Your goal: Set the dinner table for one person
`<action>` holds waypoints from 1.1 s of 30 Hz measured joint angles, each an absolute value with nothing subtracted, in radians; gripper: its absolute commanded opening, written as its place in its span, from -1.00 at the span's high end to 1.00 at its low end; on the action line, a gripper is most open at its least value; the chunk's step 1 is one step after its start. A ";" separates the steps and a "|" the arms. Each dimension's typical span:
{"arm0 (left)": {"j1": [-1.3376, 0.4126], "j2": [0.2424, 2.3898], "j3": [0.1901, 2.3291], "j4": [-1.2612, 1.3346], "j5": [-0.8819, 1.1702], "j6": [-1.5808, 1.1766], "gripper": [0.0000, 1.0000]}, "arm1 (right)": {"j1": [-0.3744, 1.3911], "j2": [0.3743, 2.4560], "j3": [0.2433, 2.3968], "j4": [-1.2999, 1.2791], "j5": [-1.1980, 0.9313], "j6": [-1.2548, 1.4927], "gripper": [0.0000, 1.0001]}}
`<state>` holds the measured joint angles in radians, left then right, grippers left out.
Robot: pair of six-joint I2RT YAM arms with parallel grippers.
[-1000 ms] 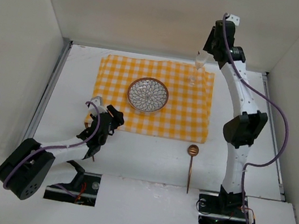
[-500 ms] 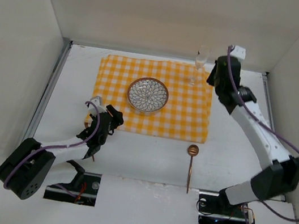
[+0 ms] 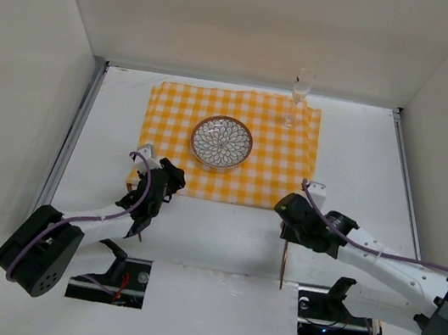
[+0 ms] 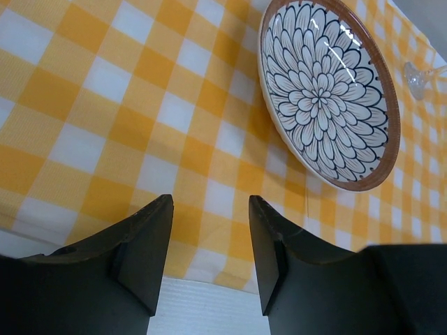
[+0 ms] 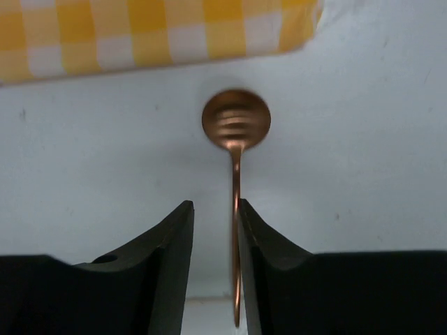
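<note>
Spoon (image 5: 236, 174) lengthwise near-far, bowl toward checked cloth (image 5: 140, 31)

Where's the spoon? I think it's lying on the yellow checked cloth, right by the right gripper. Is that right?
Not quite. The spoon lies on the bare white table, just off the checked cloth, not on it. It is indeed by the right gripper. The right wrist view shows this.

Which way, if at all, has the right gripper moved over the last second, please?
Yes. The right gripper has swung from beside the glass at the far edge of the cloth to just past its near edge, over the spoon.
</note>
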<state>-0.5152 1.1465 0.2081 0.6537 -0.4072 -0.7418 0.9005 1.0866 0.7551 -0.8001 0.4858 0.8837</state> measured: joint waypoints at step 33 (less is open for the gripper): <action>-0.515 1.147 0.208 0.654 -0.400 -0.742 0.05 | 0.963 1.253 0.682 -0.833 0.366 1.077 0.48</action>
<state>-0.5152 1.1469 0.2081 0.6540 -0.4000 -0.7422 0.9634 1.2526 0.6815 -0.8326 0.3656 1.0775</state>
